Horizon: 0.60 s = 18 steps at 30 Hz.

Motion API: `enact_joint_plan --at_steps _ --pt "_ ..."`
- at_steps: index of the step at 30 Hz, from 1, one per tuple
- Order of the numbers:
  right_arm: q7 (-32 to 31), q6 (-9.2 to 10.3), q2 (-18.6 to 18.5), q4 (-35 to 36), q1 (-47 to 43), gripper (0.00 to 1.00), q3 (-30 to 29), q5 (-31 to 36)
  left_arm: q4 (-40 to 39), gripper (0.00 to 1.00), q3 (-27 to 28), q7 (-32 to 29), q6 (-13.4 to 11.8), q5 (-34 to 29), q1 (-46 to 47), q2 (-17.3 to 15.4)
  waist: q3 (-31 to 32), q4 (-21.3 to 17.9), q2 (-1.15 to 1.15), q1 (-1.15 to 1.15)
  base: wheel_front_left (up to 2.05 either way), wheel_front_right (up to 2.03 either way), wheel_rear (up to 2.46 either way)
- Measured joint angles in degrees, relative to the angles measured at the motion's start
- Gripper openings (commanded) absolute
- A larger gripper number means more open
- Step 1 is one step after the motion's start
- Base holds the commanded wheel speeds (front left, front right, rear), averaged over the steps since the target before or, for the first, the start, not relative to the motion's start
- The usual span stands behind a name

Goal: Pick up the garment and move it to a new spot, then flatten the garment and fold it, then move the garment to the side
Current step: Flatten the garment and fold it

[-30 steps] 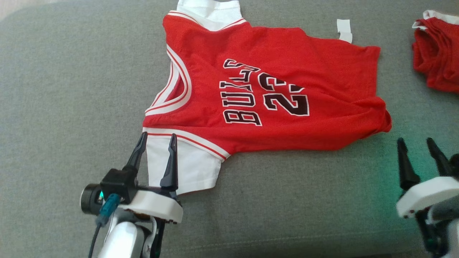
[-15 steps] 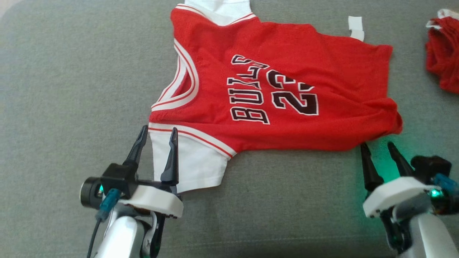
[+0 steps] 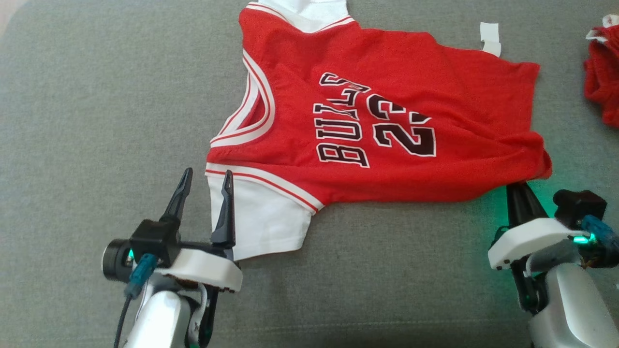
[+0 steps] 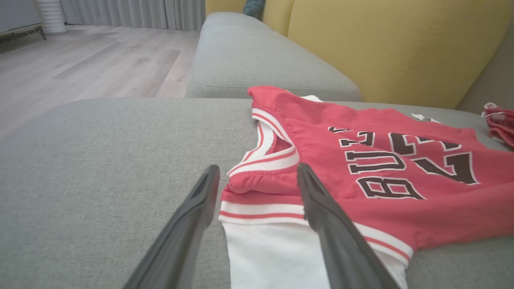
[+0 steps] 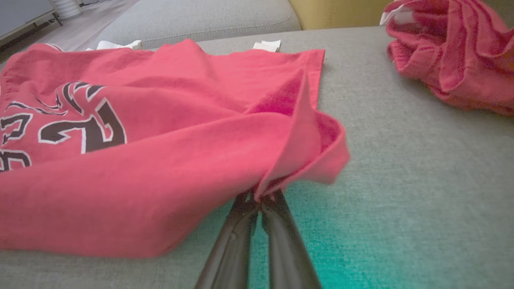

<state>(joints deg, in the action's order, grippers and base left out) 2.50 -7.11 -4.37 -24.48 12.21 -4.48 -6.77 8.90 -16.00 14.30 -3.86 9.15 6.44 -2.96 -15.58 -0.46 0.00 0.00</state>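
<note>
Reads "BULLS" in black, white-edged capitals on red jersey [image 3: 387,121], letters turned sideways in head view. Next to it a two-digit number, first digit 2, second broken by a crease. Small white tag [image 3: 490,37] at far edge of jersey, too small to read.

Count: 1 jersey spread out; 1 second red garment [image 3: 602,87] bunched at far right, well apart from jersey; 2 grippers; 2 white sleeve pieces on jersey, one at top edge, one white sleeve [image 3: 256,222] at near left.

Spread across middle of grey cushion [image 3: 96,121], mostly flat, wrinkle ridges toward hem on right.

Left gripper [image 3: 207,172]: fingers wide apart, straddling left edge of white sleeve, one finger over bare cushion, other over white cloth; contact cannot be told.

Right gripper [image 5: 259,196]: fingers pressed together, pinching near hem corner of jersey, corner lifted and curled over fingertips.

Open room: wide bare cushion left of jersey and along near edge between grippers; narrower strip between hem and bunched garment. Yellow backrest [image 4: 381,44] behind, wood floor [image 4: 80,60] beyond cushion's far end in left wrist view.
</note>
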Motion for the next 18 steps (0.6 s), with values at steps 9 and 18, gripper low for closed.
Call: enact_joint_plan --at_steps 9,18 --pt "-0.7 0.0 -0.6 6.2 -2.3 0.0 0.3 0.6 -0.5 1.0 0.0 0.0 -0.2 0.0 -0.3 0.0 0.6 -2.1 0.0 0.0 0.0 0.0 0.0" --pt "-14.2 0.0 -4.9 22.6 -14.2 0.0 0.4 -3.4 -0.9 1.0 -0.1 0.0 -0.2 0.6 -0.5 0.0 0.9 -5.0 0.0 0.0 0.0 0.0 0.0"
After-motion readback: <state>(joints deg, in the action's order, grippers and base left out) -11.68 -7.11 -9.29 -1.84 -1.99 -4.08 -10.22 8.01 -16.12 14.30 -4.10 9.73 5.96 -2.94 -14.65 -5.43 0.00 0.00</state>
